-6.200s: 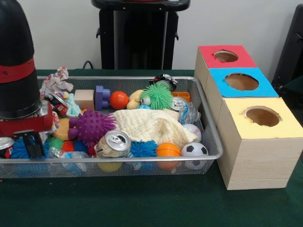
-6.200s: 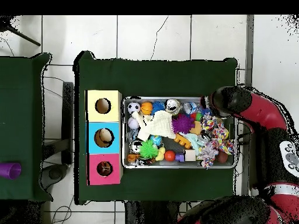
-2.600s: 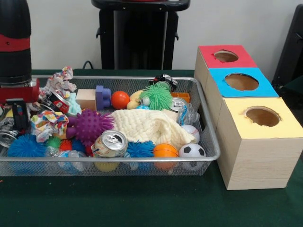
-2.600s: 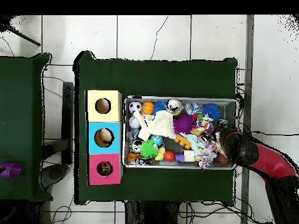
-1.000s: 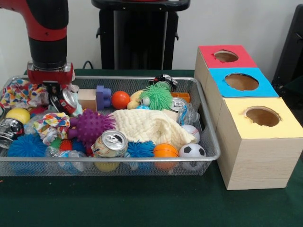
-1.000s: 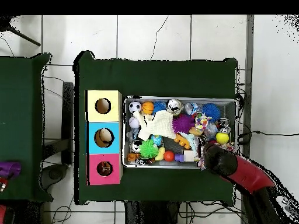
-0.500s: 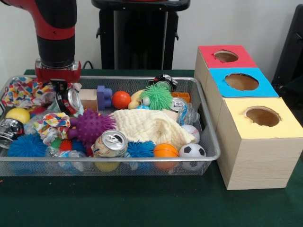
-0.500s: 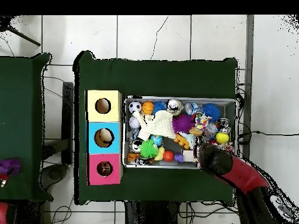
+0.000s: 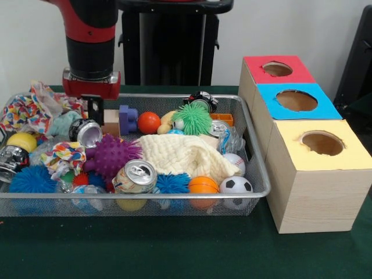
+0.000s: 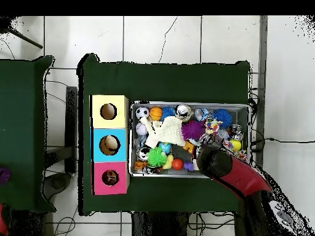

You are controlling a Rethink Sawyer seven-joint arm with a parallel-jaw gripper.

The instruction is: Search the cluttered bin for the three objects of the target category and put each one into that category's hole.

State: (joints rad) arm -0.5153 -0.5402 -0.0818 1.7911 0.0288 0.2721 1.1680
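Note:
The wire bin is packed with toys. My gripper hangs over its far left part, beside a wooden block and a purple block. A black and silver can lies just below it, open end toward the camera; whether it is held does not show. More cans sit at the front, the left edge and the right. In the overhead view my arm covers the gripper and part of the bin.
To the right of the bin stand the red, blue and yellow hole boxes. A cream cloth, purple spiky ball, green spiky ball, soccer ball and patterned cloth crowd the bin.
My arm swept from the bin's left front to the back and then rightward. The patterned cloth shifted left, a yellow ball was uncovered, and the black and silver can dropped a little.

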